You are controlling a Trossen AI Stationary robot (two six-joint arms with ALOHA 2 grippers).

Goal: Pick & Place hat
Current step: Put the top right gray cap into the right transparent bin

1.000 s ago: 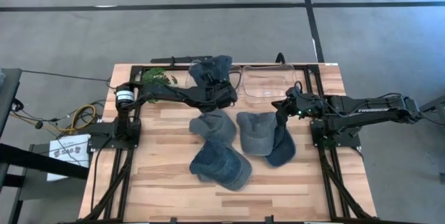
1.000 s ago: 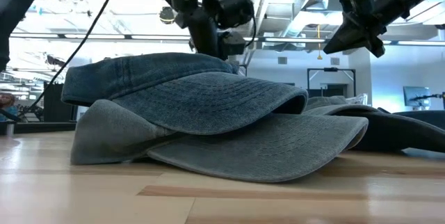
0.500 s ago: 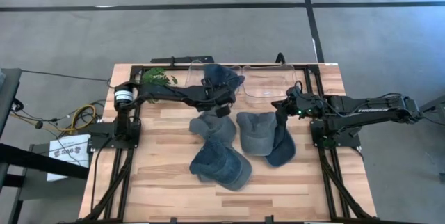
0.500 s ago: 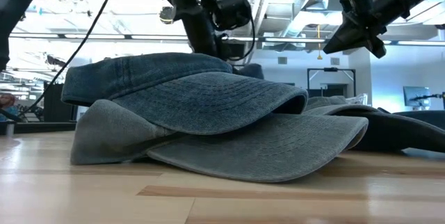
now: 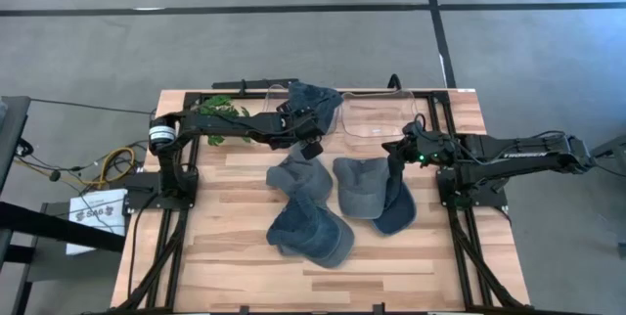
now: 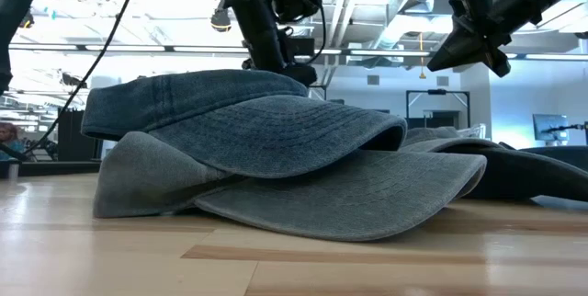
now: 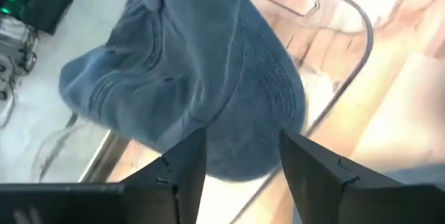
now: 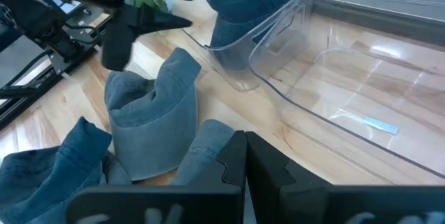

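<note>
The left gripper (image 7: 236, 165) has its fingers spread, empty, above the blue hat (image 7: 201, 64) lying in a clear bin (image 5: 377, 114). The right gripper (image 8: 245, 165), fingers pressed together, hovers by two of the five hats (image 5: 337, 202) on the wooden table (image 5: 225, 266); concrete floor (image 5: 293, 41) surrounds it.

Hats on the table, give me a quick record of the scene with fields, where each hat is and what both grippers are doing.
hat in bin: blue hat lying over the rim of the clear bin, free of the gripper
left gripper: open, just beside the bin, holding nothing
right gripper: shut, empty, above the dark hat
hats on table: five, a blue hat stacked on a grey one, a grey-blue hat behind them, a grey hat, a dark hat
other: green leaves at the table's far left
</note>
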